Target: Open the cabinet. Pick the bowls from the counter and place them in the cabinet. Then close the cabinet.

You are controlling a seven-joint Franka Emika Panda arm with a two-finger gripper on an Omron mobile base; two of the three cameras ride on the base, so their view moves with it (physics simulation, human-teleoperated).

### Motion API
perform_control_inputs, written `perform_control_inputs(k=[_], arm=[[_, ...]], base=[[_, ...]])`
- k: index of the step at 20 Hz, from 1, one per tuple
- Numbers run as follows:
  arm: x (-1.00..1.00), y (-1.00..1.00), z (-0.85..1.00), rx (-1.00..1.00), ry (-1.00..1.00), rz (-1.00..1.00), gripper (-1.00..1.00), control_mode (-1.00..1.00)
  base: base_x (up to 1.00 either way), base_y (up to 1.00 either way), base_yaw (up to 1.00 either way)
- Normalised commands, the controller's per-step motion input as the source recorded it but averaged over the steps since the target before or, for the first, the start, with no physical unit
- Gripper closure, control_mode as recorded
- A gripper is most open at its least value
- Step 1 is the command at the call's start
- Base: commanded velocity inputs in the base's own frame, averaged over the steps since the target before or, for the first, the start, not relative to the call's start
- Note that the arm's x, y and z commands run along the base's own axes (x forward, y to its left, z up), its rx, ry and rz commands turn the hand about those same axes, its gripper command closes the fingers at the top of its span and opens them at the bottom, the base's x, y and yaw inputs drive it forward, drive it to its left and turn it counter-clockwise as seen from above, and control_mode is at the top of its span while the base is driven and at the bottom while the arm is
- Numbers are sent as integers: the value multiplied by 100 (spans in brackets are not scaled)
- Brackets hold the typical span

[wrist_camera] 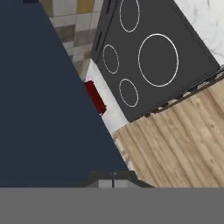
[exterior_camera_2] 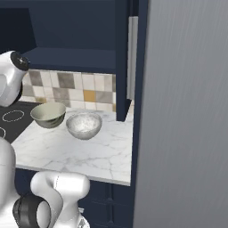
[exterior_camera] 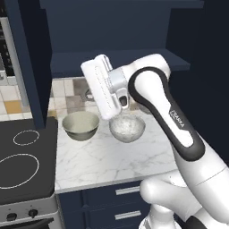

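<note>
Dark fingertips of your tool (wrist_camera: 113, 180) sit pressed together with nothing between them, hand rolled sideways so its camera looks past a dark navy wall cabinet door (wrist_camera: 48, 100) at the black stovetop with white rings (wrist_camera: 153, 57). Below the tool, a plain beige-grey deep bowl (exterior_camera: 81, 125) and a white-grey speckled deep bowl (exterior_camera: 127, 128) wait side by side on the white marble tabletop (exterior_camera: 103, 161), apparently staged under the open cabinet. Your arm's dark band reads "FRANKA".

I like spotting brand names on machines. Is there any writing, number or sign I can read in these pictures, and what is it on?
"FRANKA": small white letters on the dark band of the arm, left base view; a second word after it is too small to read.
The stove shows only white rings and plain knobs, no text.
Nothing else carries writing.
</note>
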Motion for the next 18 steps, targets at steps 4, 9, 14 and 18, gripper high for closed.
perform_control_inputs(k=[4,9,14,18], arm=[[0,-69,-27,-33,4,0,100,-100],[8,-46,-38,-27,-6,3,-100,-100],[11,-45,-31,-14,-6,1,-100,-100],[1,-37,-52,-11,-7,1,-100,-100]], base=[[0,0,0],[0,0,0],[0,0,0],[0,0,0]])
